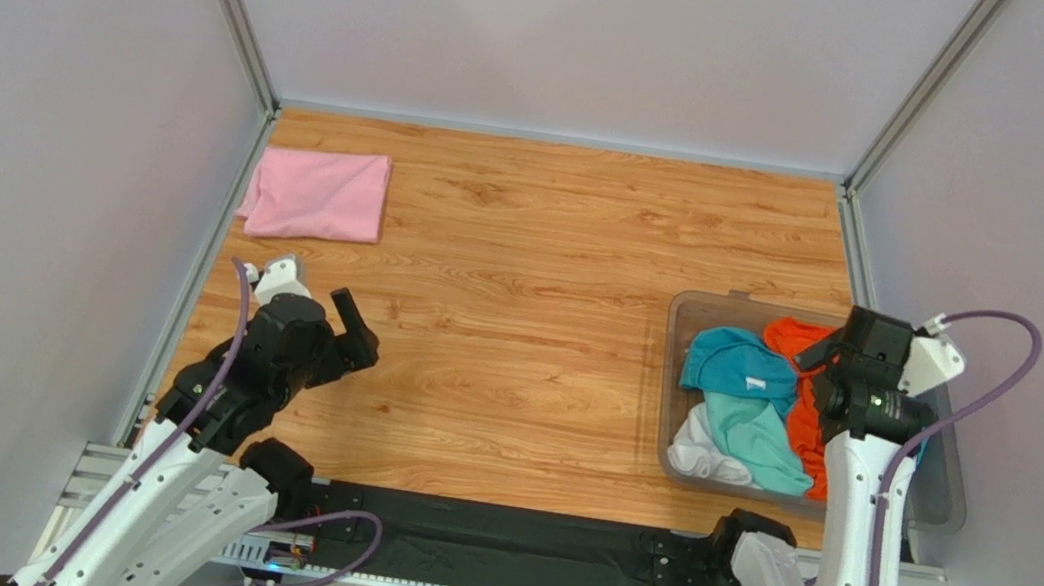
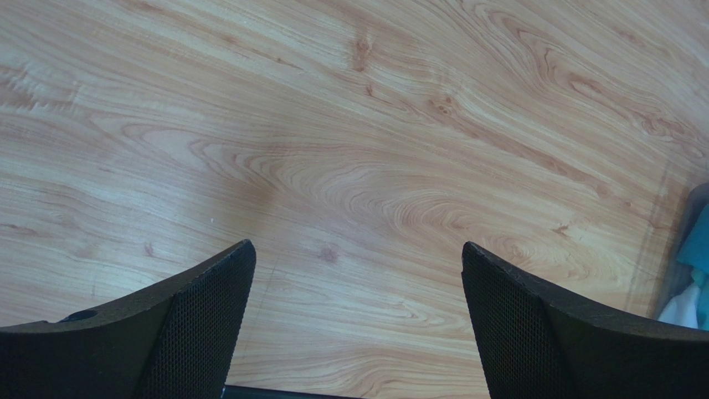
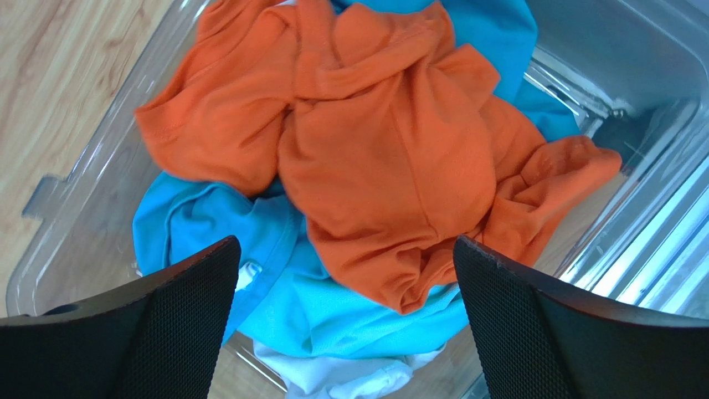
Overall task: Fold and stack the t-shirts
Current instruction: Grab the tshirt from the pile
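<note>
A folded light pink t-shirt lies flat at the table's far left corner. Crumpled shirts fill the clear bin at the right: orange, teal, mint and white. My right gripper hangs open above the bin; its wrist view shows the orange shirt on top of the teal one, with white cloth below. My left gripper is open and empty over bare wood at the near left.
The clear bin's walls ring the shirts. Grey enclosure walls stand on the left, back and right. A black mat strip and the arm bases run along the near edge. Bare wood lies between the pink shirt and the bin.
</note>
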`<act>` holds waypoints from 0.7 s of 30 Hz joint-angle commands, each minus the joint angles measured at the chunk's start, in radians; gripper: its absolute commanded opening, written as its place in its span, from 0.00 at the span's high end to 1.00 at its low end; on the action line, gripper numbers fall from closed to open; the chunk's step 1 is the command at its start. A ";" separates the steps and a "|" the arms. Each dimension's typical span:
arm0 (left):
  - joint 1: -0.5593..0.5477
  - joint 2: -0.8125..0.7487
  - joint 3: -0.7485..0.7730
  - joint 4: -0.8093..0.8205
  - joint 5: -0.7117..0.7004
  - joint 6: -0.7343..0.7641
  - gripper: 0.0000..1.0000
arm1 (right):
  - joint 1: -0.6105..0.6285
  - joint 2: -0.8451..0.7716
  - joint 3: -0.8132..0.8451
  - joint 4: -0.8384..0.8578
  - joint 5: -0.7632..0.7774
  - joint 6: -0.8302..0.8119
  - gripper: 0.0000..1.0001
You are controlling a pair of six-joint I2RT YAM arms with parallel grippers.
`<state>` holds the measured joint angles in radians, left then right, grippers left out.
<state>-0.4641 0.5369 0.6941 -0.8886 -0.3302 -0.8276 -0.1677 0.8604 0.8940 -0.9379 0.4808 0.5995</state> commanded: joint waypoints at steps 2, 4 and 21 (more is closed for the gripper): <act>-0.001 0.008 -0.010 0.030 0.017 0.005 0.00 | -0.208 0.006 -0.041 0.082 -0.203 0.003 0.00; -0.001 0.014 -0.002 0.030 0.026 0.013 0.00 | -0.255 0.018 -0.059 0.109 -0.246 -0.004 0.00; -0.001 0.046 0.001 0.017 0.013 0.012 0.00 | -0.339 0.244 -0.165 0.306 -0.354 -0.030 0.48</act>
<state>-0.4641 0.5774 0.6880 -0.8856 -0.3130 -0.8242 -0.5011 1.1076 0.7322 -0.7082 0.1535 0.5732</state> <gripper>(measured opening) 0.993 0.587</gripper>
